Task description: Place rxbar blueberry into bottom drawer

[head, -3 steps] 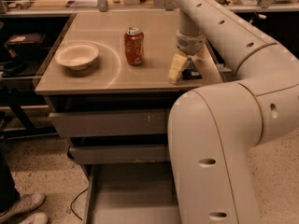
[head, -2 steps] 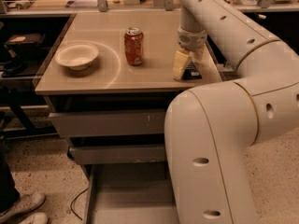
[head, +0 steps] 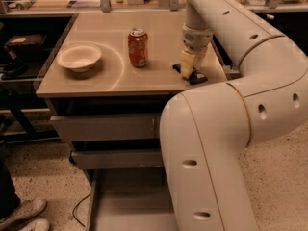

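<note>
Lying flat on the worktop point(head: 110, 28), the rxbar blueberry point(head: 197, 76) sits toward the 4 o'clock corner, close to the right edge, with its dark wrapper showing on either side of the end effector point(head: 188, 65). The end effector hangs straight down onto the bar and appears to touch it. Its fingers are closed.

A soda can point(head: 138, 47) stands upright at 9 o'clock from the bar, near but apart from it, and a pale bowl point(head: 79, 57) sits farther out on the same line. The bottom drawer point(head: 130, 201) is pulled open at about 7 o'clock, below two drawers above it that are pushed in.

The step in hand looks like the grasp. To do it well, the robot should span the bar's short width squarely and press low enough to catch the thin wrapper. It should then lift straight up before any sideways travel, so the bar does not skid off the near edge. The carry should pass clear of the can and descend past the upper drawer fronts.
</note>
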### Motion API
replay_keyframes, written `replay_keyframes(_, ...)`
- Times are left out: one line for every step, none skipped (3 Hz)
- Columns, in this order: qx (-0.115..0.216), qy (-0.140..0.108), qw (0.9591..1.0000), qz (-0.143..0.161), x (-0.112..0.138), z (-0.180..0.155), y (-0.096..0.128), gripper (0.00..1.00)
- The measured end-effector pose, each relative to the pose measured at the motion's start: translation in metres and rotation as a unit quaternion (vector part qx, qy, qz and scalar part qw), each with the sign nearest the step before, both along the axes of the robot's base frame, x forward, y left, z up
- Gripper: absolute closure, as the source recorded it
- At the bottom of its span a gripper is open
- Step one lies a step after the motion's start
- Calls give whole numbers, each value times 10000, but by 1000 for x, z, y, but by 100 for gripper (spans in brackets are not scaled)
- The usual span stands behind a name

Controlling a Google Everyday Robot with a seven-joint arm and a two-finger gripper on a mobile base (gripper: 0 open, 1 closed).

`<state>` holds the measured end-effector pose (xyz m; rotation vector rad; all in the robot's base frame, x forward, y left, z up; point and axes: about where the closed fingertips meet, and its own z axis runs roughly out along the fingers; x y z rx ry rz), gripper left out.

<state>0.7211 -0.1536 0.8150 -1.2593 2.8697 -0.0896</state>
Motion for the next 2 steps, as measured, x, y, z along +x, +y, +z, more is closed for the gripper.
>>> replay_keyframes(52,-218,9997,77,8,2,1,100)
replay_keyframes(109,-378,9992,-11,-3,12,-8,100)
